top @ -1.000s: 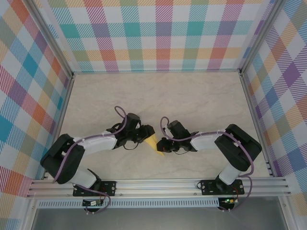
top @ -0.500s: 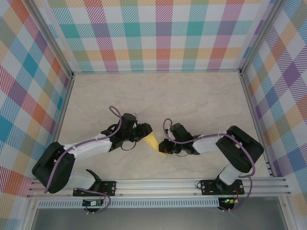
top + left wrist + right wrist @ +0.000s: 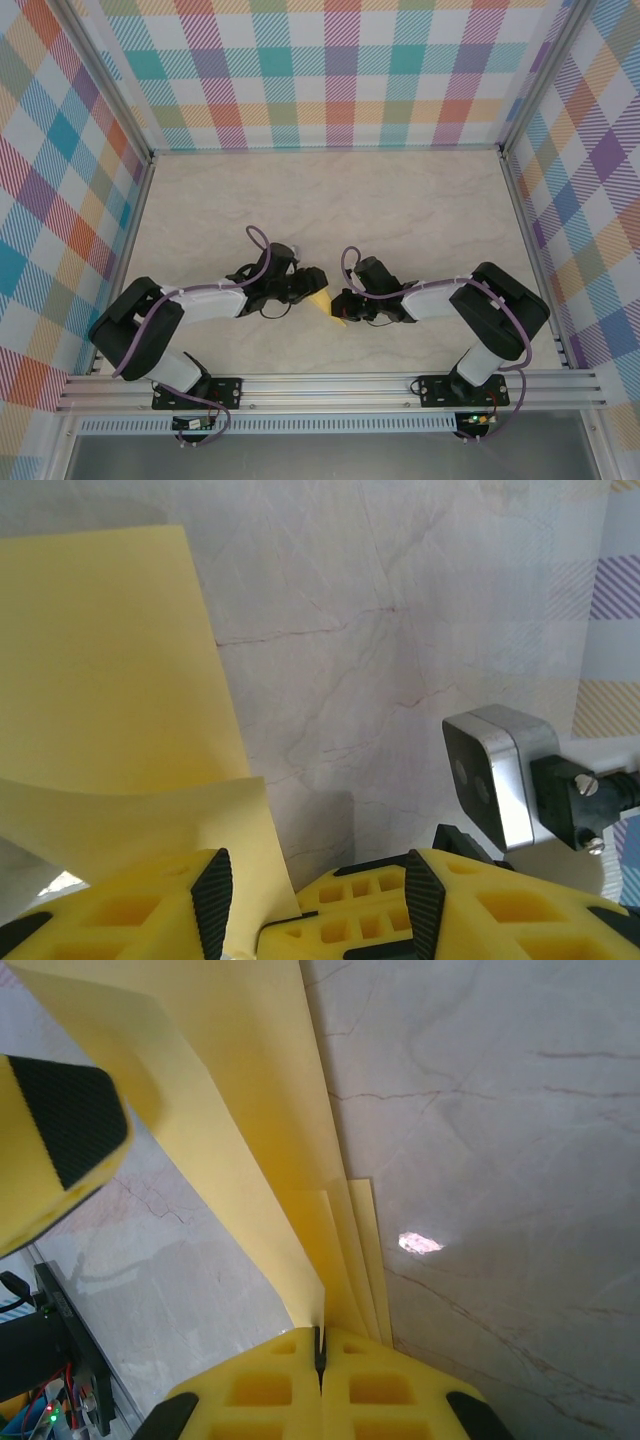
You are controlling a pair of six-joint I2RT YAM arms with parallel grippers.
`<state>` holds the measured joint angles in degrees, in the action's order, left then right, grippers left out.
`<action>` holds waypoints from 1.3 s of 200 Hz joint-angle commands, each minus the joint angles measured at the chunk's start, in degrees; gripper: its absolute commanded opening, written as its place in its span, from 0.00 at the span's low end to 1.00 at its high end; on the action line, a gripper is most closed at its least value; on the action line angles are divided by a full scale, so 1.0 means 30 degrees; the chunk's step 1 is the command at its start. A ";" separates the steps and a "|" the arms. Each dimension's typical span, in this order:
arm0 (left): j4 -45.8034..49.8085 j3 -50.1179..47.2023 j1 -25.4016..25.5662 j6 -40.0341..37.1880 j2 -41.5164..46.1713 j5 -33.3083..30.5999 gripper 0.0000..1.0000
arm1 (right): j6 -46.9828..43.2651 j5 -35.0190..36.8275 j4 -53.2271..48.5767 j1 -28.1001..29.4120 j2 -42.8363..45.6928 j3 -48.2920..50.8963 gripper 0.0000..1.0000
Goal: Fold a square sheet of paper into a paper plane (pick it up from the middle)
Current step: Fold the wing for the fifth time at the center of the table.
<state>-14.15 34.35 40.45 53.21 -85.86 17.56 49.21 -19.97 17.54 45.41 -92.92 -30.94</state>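
From my seat I take the right gripper (image 3: 341,304) as the reference point. Its jaws are pressed fully together, with no gap between the two yellow fingers, and they pinch the narrow end of the folded yellow paper (image 3: 321,299). In the right wrist view several stacked layers of the sheet run straight into the seam between those fingers and fan out wider away from them. The paper reaches from the right gripper toward the left gripper (image 3: 308,283), which faces it just across the wedge. It spans the short stretch between the two, over the marbled tabletop (image 3: 400,220). The left gripper's jaws stand apart, about half open. In its wrist view the black pads (image 3: 212,900) sit well clear of each other. A curled flap of the paper comes down into the gap, close to the finger farther from the right gripper. The finger nearer the right gripper has bare space beside it, so I read no clamp there. I cannot tell whether the flap touches the far pad. One of the left gripper's pads also shows in the right wrist view, beside the wide part of the sheet. The right arm's silver wrist camera (image 3: 498,780) sits just beyond the paper's pinched end.
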 commanded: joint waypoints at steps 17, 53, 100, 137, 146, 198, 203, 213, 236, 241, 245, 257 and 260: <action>-0.1537 -0.0422 0.0487 -0.0580 -0.0397 0.0464 0.53 | 0.0407 0.0529 -0.0965 0.0011 -0.0738 -0.0202 0.04; -0.2013 -0.0701 0.0796 -0.0745 0.0021 0.0331 0.54 | 0.0470 0.0474 -0.1093 0.0010 -0.0958 -0.0320 0.04; -0.2480 -0.2070 0.0961 -0.0715 0.1353 -0.0596 0.55 | 0.0588 0.0324 -0.1115 -0.0044 -0.0922 -0.0349 0.03; -0.3220 -0.2308 0.0972 -0.0750 0.1183 -0.0673 0.55 | 0.0720 0.0254 -0.1137 -0.0107 -0.1077 -0.0381 0.03; -0.3402 -0.2280 0.1034 -0.0745 0.1030 -0.0647 0.55 | 0.0731 0.0278 -0.1130 -0.0129 -0.1154 -0.0395 0.03; -0.4095 -0.1838 0.1078 -0.0860 -0.0411 -0.0811 0.55 | 0.0894 0.0071 -0.0920 -0.0202 -0.1452 -0.0308 0.03; -0.4101 -0.1790 0.1078 -0.0890 -0.0558 -0.0933 0.55 | 0.0910 0.0057 -0.0862 -0.0195 -0.1446 -0.0293 0.03; -0.4181 -0.1703 0.1078 -0.0913 -0.0837 -0.1183 0.55 | 0.0966 -0.0021 -0.0764 -0.0195 -0.1485 -0.0293 0.03; -0.4094 -0.1294 0.1077 -0.0965 -0.1513 -0.1521 0.55 | 0.0918 -0.0108 -0.0737 -0.0191 -0.1477 -0.0315 0.03; -0.3952 -0.1241 0.1077 -0.0943 -0.1621 -0.1664 0.54 | 0.0885 -0.0140 -0.0773 -0.0180 -0.1469 -0.0329 0.03; -0.3793 -0.1200 0.1042 -0.0900 -0.1690 -0.1785 0.54 | 0.0836 -0.0141 -0.0822 -0.0192 -0.1470 -0.0354 0.03; -0.3339 -0.1221 0.1049 -0.0816 -0.1788 -0.2119 0.54 | 0.0575 -0.0234 -0.1052 -0.0194 -0.1485 -0.0460 0.03; -0.3237 -0.1250 0.1049 -0.0783 -0.1818 -0.2201 0.54 | 0.0499 -0.0289 -0.1117 -0.0194 -0.1490 -0.0493 0.03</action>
<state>-24.53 29.76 43.11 51.57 -89.78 14.66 51.68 -22.17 18.44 44.99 -95.11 -32.27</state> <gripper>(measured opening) 0.541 0.048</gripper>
